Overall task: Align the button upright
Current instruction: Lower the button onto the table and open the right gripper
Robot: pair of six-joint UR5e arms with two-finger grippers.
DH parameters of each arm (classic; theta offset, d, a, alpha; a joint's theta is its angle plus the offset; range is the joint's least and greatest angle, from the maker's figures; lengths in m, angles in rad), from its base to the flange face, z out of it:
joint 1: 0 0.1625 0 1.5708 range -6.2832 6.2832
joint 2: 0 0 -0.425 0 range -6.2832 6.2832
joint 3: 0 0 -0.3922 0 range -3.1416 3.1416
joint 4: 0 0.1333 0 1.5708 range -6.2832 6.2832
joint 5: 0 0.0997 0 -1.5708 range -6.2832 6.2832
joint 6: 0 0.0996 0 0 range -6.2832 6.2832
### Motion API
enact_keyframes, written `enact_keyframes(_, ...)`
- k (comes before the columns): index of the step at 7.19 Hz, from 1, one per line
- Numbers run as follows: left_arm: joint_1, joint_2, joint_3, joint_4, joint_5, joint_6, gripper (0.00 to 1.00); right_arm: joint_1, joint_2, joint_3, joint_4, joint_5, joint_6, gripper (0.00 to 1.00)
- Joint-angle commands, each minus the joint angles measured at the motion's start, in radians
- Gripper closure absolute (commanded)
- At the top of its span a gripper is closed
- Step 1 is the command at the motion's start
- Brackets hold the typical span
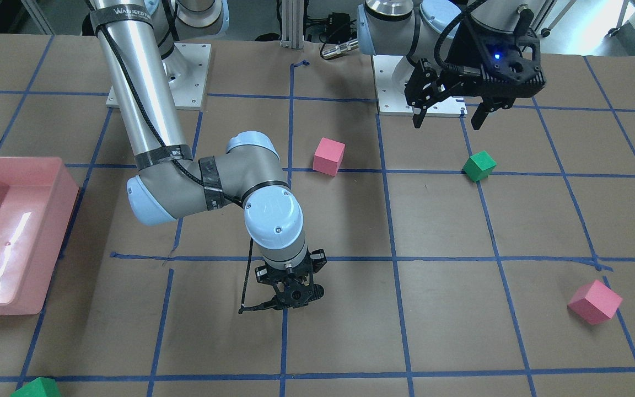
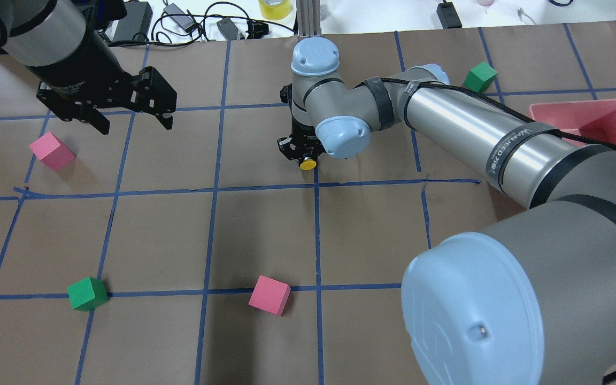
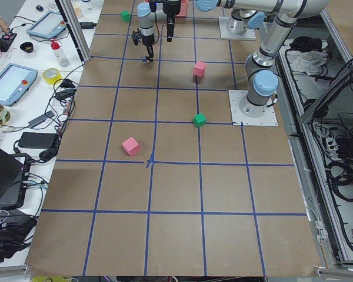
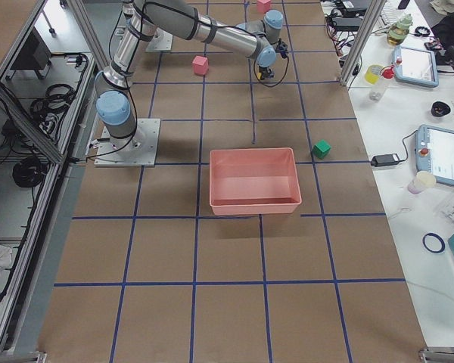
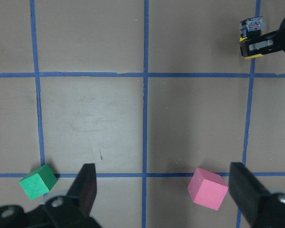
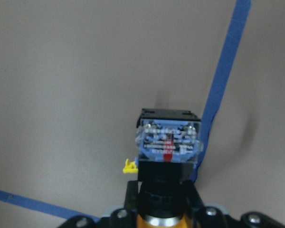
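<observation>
Table (image 2: 169, 235) covered in brown paper and ruled into squares by blue tape lines (image 2: 212, 188).

- 2 pink foam cubes: the near pink cube (image 2: 269, 295) overlaps a tape line on the robot's side; the left pink cube (image 2: 51, 151) sits toward the table's left end.
- 2 green foam cubes: the near green cube (image 2: 87, 293) lies on the same tape line, well apart from the near pink cube; the far green cube (image 2: 480, 76) lies near the pink plastic bin (image 1: 14, 161).
- Beyond the far edge: a yellow tape roll (image 2: 275, 8), black adapters and cables (image 2: 190, 18).
- On the side bench: 2 screen pendants (image 4: 443, 155).
</observation>
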Motion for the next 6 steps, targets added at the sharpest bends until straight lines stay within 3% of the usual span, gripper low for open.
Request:
enact_keyframes(1,-0.001,0.0,0.0,0.0,0.001,-0.001,0.0,0.002,0.002,0.002,0.013,-0.001,0.023,1.0)
enact_keyframes(3,-0.001,0.0,0.0,0.0,0.001,-0.001,0.0,0.002,0.002,-0.001,0.013,-0.001,0.019,0.98)
enact_keyframes(5,-0.001,0.0,0.0,0.0,0.001,0.001,0.0,0.002,0.002,-0.001,0.004,-0.002,0.02,0.39)
enact_keyframes(6,0.001,0.0,0.003,0.0,0.001,0.002,0.0,0.004,0.0,0.002,0.004,-0.002,0.025,0.16)
